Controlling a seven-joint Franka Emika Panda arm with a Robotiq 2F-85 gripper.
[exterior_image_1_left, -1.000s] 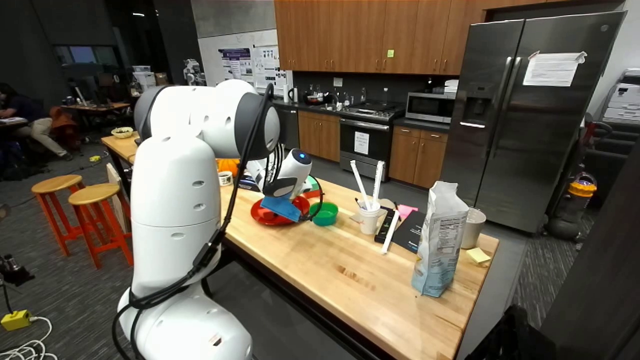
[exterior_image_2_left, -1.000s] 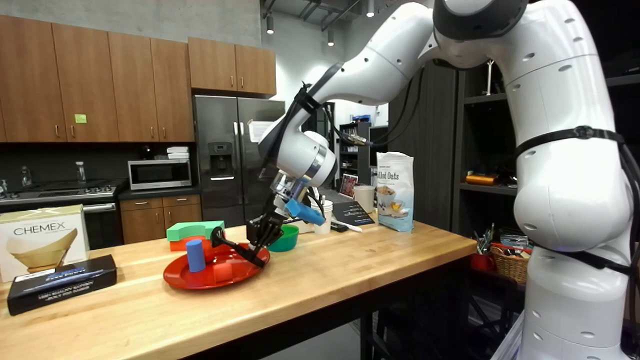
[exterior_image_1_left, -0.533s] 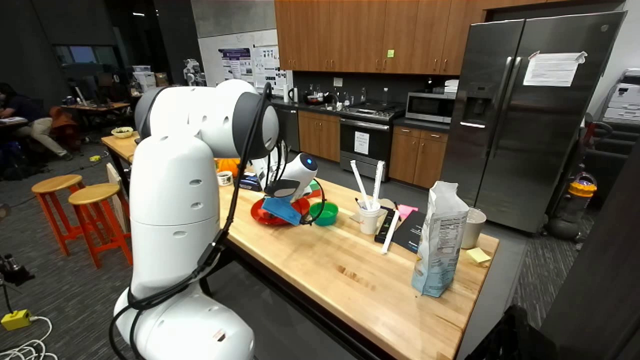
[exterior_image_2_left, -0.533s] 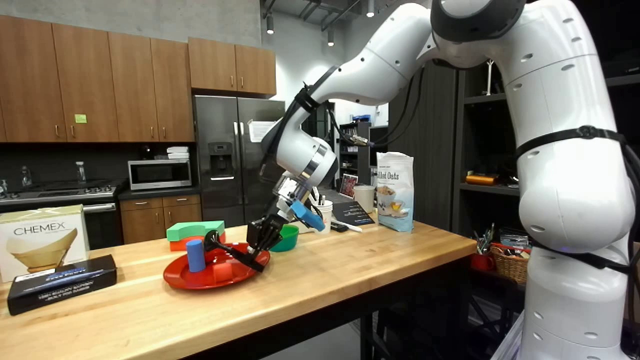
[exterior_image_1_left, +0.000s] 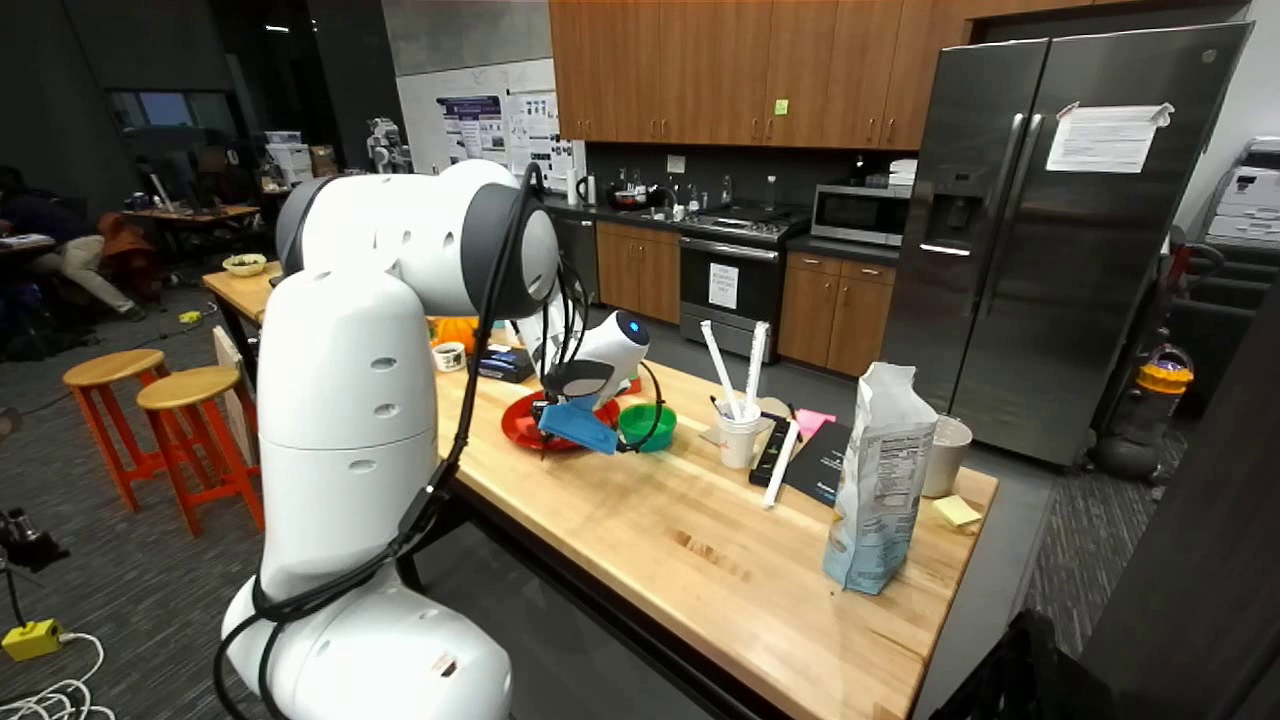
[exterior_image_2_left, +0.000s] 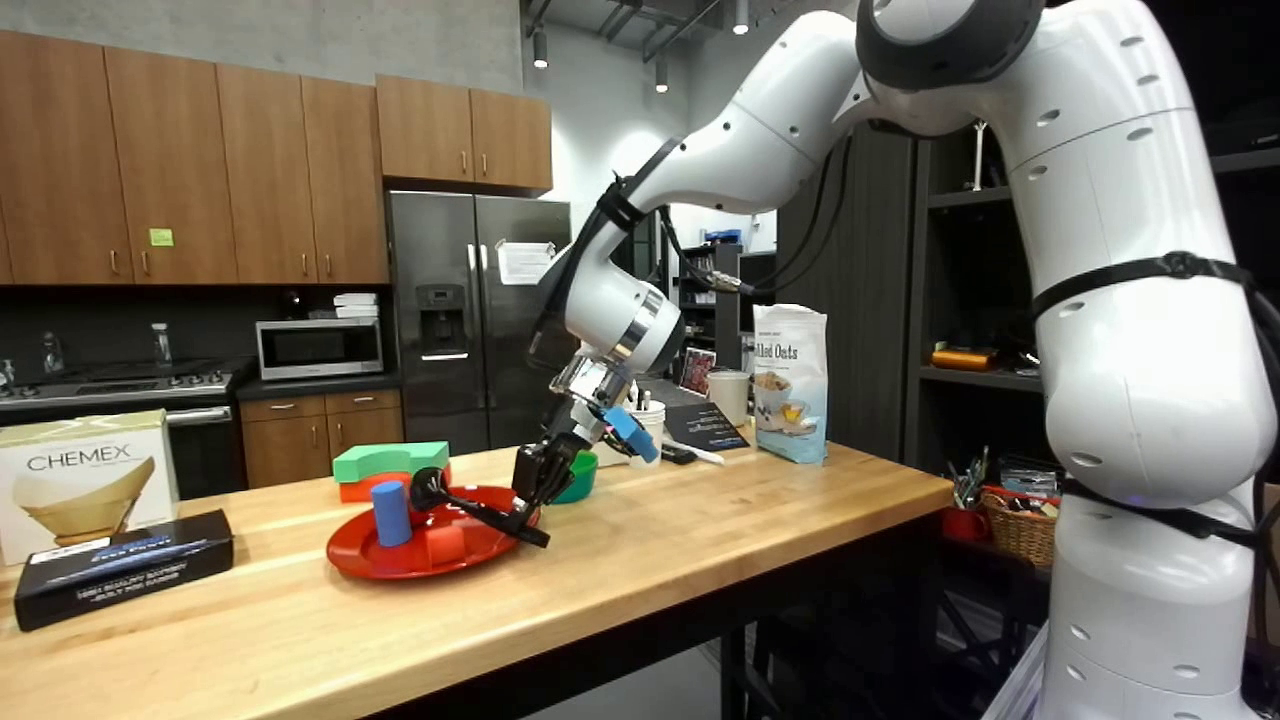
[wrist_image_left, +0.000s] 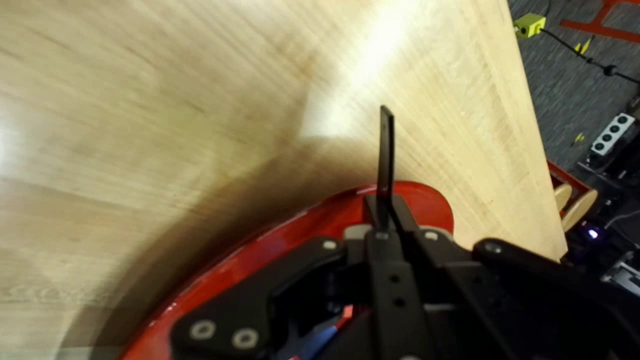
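1. Over the red plate (exterior_image_2_left: 395, 567), a black utensil (exterior_image_2_left: 480, 511) is held by the gripper (exterior_image_2_left: 522, 512), fingers narrowed on its handle.
2. Just beside the plate, a green bowl (exterior_image_2_left: 580, 482) is seen.
3. Well apart from the plate, an oats bag (exterior_image_2_left: 790, 385) is seen.

Oats bag (exterior_image_2_left: 790, 385), Chemex box (exterior_image_2_left: 88, 485)

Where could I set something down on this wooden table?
Widest bare patch: the table between the green bowl and the oats bag, on the robot's side. A smaller one separates the red plate from the black box. Crowded: the plate, with its blocks and the gripper holding a black utensil, and around the white cup.
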